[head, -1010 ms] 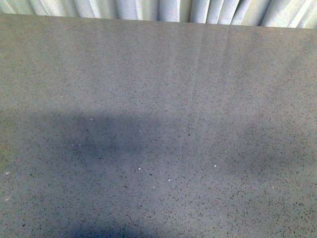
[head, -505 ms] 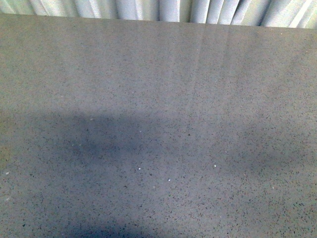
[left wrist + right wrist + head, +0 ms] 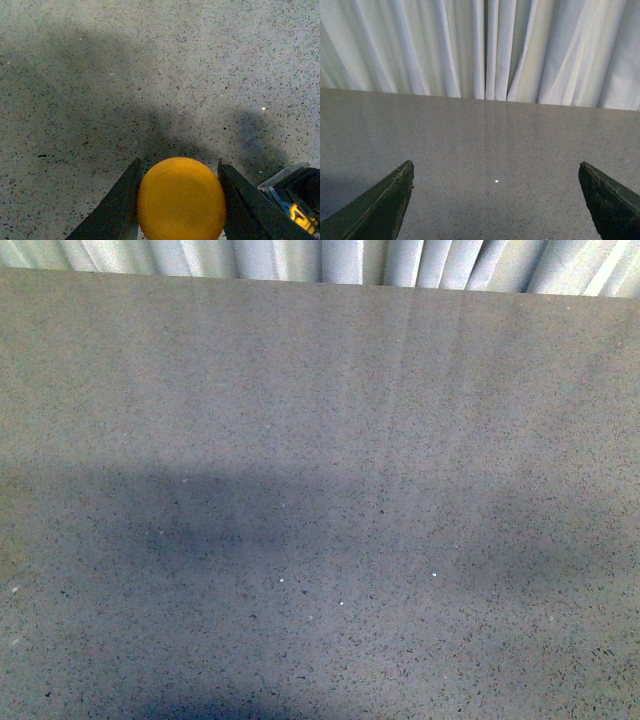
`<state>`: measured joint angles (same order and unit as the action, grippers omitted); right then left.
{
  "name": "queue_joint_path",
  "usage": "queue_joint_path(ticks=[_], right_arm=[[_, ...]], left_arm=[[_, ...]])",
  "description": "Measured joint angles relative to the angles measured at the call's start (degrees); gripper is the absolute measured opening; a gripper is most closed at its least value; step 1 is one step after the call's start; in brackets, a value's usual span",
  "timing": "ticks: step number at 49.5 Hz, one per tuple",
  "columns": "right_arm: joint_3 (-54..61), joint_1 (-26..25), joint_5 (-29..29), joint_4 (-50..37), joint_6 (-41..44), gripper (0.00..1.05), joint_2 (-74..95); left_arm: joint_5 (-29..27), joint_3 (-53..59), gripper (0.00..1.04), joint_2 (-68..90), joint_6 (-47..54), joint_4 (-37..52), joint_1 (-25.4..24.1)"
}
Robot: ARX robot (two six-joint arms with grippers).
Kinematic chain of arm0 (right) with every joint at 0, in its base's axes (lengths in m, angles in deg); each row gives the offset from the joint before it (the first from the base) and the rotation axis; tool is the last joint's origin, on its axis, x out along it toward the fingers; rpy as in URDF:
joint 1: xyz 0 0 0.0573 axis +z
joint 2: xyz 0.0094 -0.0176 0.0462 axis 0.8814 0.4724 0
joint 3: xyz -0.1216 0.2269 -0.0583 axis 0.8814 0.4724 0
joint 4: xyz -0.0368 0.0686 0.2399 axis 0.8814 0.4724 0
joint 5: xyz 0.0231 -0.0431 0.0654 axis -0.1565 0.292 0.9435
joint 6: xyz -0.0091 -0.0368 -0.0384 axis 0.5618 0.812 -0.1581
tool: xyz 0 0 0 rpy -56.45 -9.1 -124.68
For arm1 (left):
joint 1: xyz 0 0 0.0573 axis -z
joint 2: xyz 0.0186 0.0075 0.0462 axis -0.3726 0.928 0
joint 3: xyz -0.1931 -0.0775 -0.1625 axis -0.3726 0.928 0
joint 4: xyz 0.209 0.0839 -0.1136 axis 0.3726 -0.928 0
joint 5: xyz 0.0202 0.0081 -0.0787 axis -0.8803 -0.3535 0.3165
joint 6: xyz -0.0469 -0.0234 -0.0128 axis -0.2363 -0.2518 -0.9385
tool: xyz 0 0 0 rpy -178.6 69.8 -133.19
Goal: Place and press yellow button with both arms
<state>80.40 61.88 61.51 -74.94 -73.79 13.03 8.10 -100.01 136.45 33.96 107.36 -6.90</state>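
**A:** Where is the yellow button (image 3: pixel 181 200)?

**B:** Between the two fingers (image 3: pixel 117 212) of the left tool (image 3: pixel 178 165). Only its round orange-yellow cap shows, seen from above. The collar and base are hidden beneath it.

**A:** Is the left tool gripping it?

**B:** Yes. The dark fingers are closed in on the cap, one touching each side.

**A:** Does the button stand on the worktop (image 3: pixel 150 60)?

**B:** It is over the worktop, and a broad shadow (image 3: pixel 100 100) lies on the grey speckled surface around it. I cannot tell whether the base touches the worktop.

**A:** Anything else close by?

**B:** A black boxy part (image 3: pixel 297 200) with a yellow mark sits just beside one finger. I cannot tell what it is. A white speck (image 3: pixel 263 108) lies on the worktop, apart from the button.

**A:** And the right tool (image 3: pixel 495 164)?

**B:** It is spread wide, with its two dark fingers well apart and only worktop showing between them. It hangs over the worktop, facing the far edge.

**A:** What lies past that edge?

**B:** A pale pleated curtain (image 3: pixel 485 50) hangs just behind the worktop's far edge. The front view shows that edge with the curtain above it. Soft shadows lie across the nearer part of the worktop.
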Motion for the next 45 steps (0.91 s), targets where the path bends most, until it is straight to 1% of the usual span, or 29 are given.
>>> queue_joint_path(ticks=[6,17,21,25,27,32,33,34,36,38,40,42,44,45], right_arm=[[0.0,0.0,0.0,0.0,0.0,0.96,0.0],[0.0,0.0,0.0,0.0,0.0,0.96,0.0],[0.0,0.0,0.0,0.0,0.0,0.96,0.0],[0.0,0.0,0.0,0.0,0.0,0.96,0.0],[0.0,0.0,0.0,0.0,0.0,0.96,0.0],[0.0,0.0,0.0,0.0,0.0,0.96,0.0],[0.0,0.0,0.0,0.0,0.0,0.96,0.0],[0.0,0.0,0.0,0.0,0.0,0.96,0.0],[0.0,0.0,0.0,0.0,0.0,0.96,0.0],[0.0,0.0,0.0,0.0,0.0,0.96,0.0],[0.0,0.0,0.0,0.0,0.0,0.96,0.0],[0.0,0.0,0.0,0.0,0.0,0.96,0.0],[0.0,0.0,0.0,0.0,0.0,0.96,0.0],[0.0,0.0,0.0,0.0,0.0,0.96,0.0]], left_arm=[[0.1,0.0,0.36,-1.1,0.0,-0.9,-0.2],[0.7,-3.6,0.36,-8.3,-0.1,-6.6,-0.7],[0.2,-5.9,0.36,-11.9,-0.9,-8.7,0.8],[-1.0,-7.1,0.36,-14.9,-2.0,-9.8,4.5],[-2.1,-7.4,0.36,-15.9,-2.8,-9.9,7.1],[-6.5,-7.4,0.36,-16.8,-5.9,-9.7,17.7],[-7.0,-7.4,0.36,-16.8,-6.0,-9.6,18.8],[-8.3,-7.3,0.36,-16.7,-6.8,-9.1,22.1],[-9.8,-7.3,0.36,-16.3,-7.7,-8.3,26.7],[-12.2,-7.3,0.36,-14.9,-9.4,-6.6,33.6],[-13.8,-7.3,0.36,-13.0,-10.6,-5.3,39.0],[-15.3,-7.3,0.36,-10.8,-12.0,-4.2,44.0],[-15.9,-7.3,0.36,-9.3,-12.8,-3.5,46.6],[-16.6,-7.3,0.36,-7.8,-13.4,-2.8,49.1]])
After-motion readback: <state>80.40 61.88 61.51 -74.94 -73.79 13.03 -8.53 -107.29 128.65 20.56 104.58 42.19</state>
